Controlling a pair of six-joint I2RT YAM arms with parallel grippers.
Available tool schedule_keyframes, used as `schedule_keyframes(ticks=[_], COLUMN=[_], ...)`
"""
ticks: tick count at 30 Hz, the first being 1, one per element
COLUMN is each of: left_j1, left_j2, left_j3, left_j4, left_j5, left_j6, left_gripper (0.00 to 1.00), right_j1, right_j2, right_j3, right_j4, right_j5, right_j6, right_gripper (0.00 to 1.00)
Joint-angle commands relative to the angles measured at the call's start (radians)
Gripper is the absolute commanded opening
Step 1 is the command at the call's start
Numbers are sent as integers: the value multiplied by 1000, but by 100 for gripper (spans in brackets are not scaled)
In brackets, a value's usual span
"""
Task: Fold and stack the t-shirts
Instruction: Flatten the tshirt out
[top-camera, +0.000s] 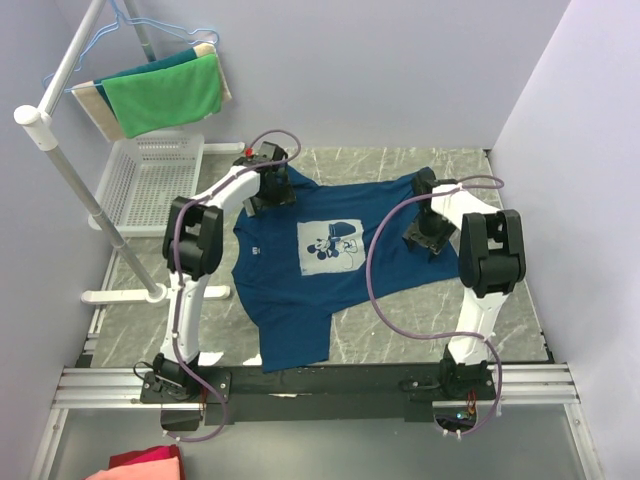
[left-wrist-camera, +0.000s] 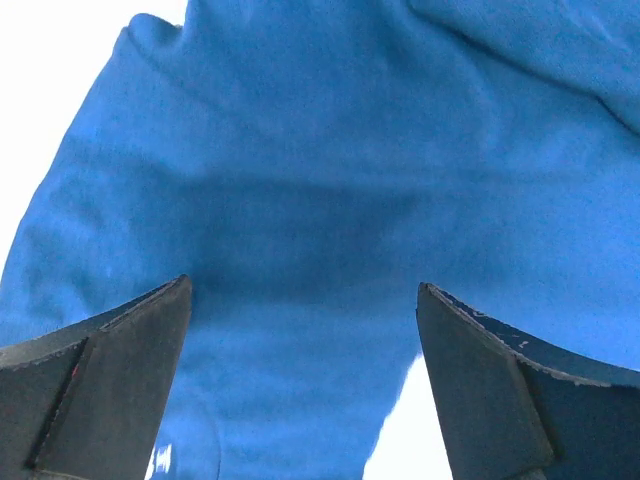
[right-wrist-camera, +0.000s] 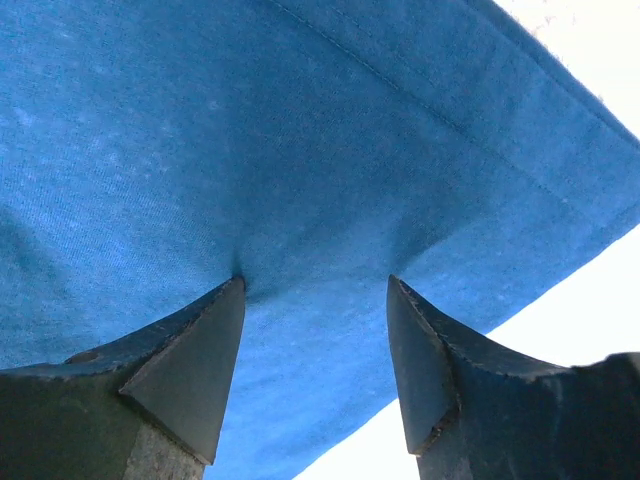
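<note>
One navy t-shirt (top-camera: 290, 300) with a pale square cartoon print (top-camera: 332, 247) lies spread out flat on the marble table (top-camera: 510, 310), collar towards the left. My left gripper (top-camera: 270, 196) hovers low over the shirt's far left sleeve. In the left wrist view the left gripper (left-wrist-camera: 305, 290) is wide open, with blue t-shirt cloth (left-wrist-camera: 300, 150) lying below it. My right gripper (top-camera: 425, 240) is down on the shirt's right end. Seen from the right wrist, the right gripper (right-wrist-camera: 315, 280) has its jaws apart and both tips press into the t-shirt (right-wrist-camera: 250, 130) near its hem.
A white basket (top-camera: 150, 180) stands at the back left beside a white rack pole (top-camera: 70, 170). A green cloth (top-camera: 165, 95) hangs over the rack. A red and pink cloth (top-camera: 145, 465) lies below the near edge at the left. Purple walls close in the back and right.
</note>
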Motion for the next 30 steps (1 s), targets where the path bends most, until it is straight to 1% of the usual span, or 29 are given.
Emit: schedule_keyframes(ticks=[1,8,11,16,23,29,30], left_j1=[-5,7,27,58,73,76,76], left_j2=[85,168,182,199,210,173,147], left_j3=[116,245,279,339,362,359,348], left_j4=[-85,-168,-170,-168,-142,-95,-84], left_j5=[-76,-163,-168,-163,-139,-105,-88], left_j6=[-30,-30,-25,-5,39,76,82], left_gripper=[99,100,99,99,99,99,99], right_j1=[-6,-8,-9,-22,-26,-26,-28], right_j2=[-56,-63,-78,-128,-182,-234,-266], right_j3=[-35,-92,-135,-227,-332,-345,-342], right_j4=[-18,-60,-83,-73,-57,-79,-82], right_j5=[7,60,96,107,118,138,144], right_j6=[5,14,35,69,114,140,146], right_gripper=[66,67,67,67,67,65,65])
